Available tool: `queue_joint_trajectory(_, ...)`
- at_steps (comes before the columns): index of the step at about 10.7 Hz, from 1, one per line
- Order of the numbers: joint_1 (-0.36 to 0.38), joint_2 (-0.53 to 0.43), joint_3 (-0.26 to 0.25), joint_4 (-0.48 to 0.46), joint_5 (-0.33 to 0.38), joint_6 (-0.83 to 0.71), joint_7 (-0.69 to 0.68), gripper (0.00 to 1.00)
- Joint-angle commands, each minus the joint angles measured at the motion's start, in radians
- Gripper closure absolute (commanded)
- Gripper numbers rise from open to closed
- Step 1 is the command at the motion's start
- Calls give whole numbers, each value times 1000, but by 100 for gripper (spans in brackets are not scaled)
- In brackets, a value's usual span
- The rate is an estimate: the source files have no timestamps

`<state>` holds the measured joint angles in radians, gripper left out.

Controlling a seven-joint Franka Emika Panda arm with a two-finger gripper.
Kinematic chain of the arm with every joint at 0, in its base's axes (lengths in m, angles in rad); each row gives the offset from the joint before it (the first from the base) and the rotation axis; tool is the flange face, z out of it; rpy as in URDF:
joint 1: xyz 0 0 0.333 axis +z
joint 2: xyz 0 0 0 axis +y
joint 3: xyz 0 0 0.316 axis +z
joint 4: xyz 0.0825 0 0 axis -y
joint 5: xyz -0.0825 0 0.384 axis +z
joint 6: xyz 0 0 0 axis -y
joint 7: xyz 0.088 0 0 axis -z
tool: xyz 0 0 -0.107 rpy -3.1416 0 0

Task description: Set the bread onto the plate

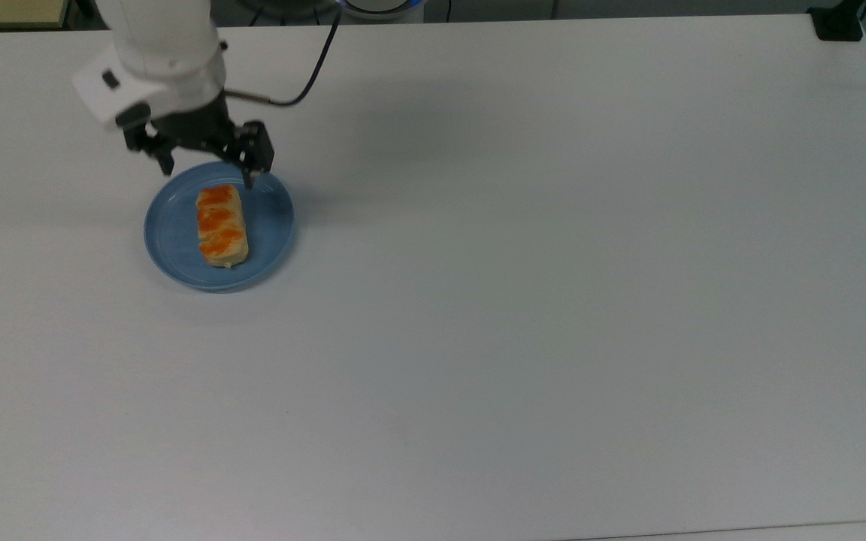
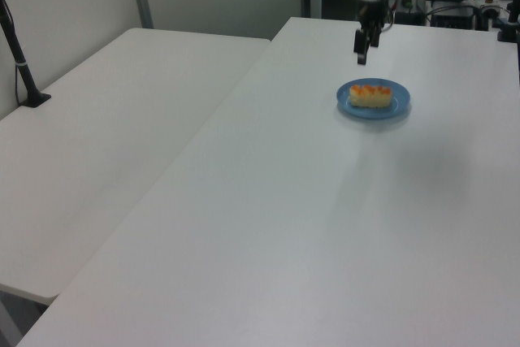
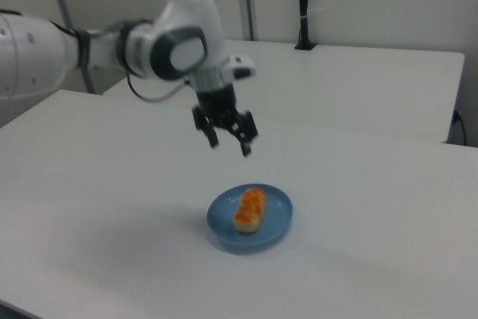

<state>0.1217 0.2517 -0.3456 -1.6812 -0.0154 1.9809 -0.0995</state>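
Bread (image 1: 221, 226) lies flat on the plate (image 1: 267, 240), about at its centre in the top view, with the gripper (image 1: 207, 161) above the far rim, jaws open and empty. You need only lift straight up to clear it; to the top view's right the tabletop (image 1: 553, 263) gives you free room.

Robotics lab or office, plain white counter (image 1: 553, 300), second white table (image 2: 106, 136) beside it, metal partition frames, cabled equipment behind
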Motion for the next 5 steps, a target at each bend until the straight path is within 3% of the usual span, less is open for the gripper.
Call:
queue_joint_trajectory(1,-62,-121,159,142,5,-279,126,0)
queue_joint_trajectory(3,-118,-190,255,147,12,-370,126,0)
queue_joint_trajectory(5,-135,-197,289,153,18,-428,126,0)
